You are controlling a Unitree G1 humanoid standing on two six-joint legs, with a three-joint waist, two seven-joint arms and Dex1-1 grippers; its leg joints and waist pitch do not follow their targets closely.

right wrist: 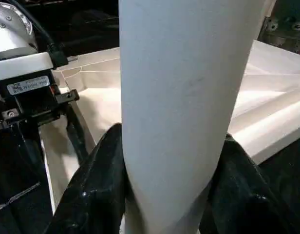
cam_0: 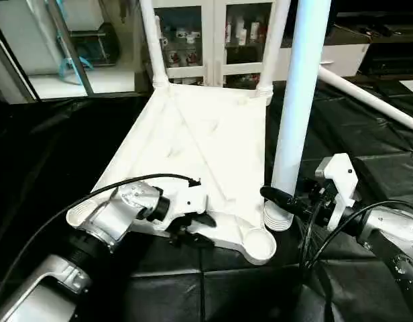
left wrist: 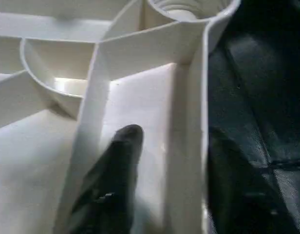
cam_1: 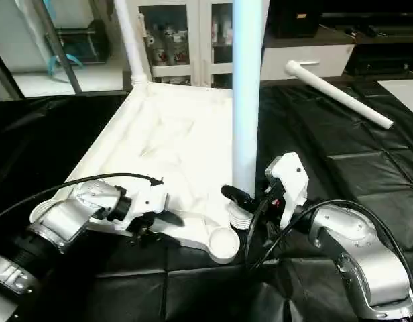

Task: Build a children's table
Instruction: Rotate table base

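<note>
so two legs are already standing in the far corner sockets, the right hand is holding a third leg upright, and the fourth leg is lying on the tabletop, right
Not quite: the fourth leg lies on the black-covered work table, away from the tabletop, as the right eye view shows. The rest holds: two legs stand in the far corner sockets, and the right hand holds a third leg upright.

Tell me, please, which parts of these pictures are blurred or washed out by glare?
Left wrist view: the black fingers and the tabletop rib between them are soft. Right wrist view: the leg is a smooth blur. Left eye view: the tabletop's ribs wash out; the floor beyond glares.
</note>
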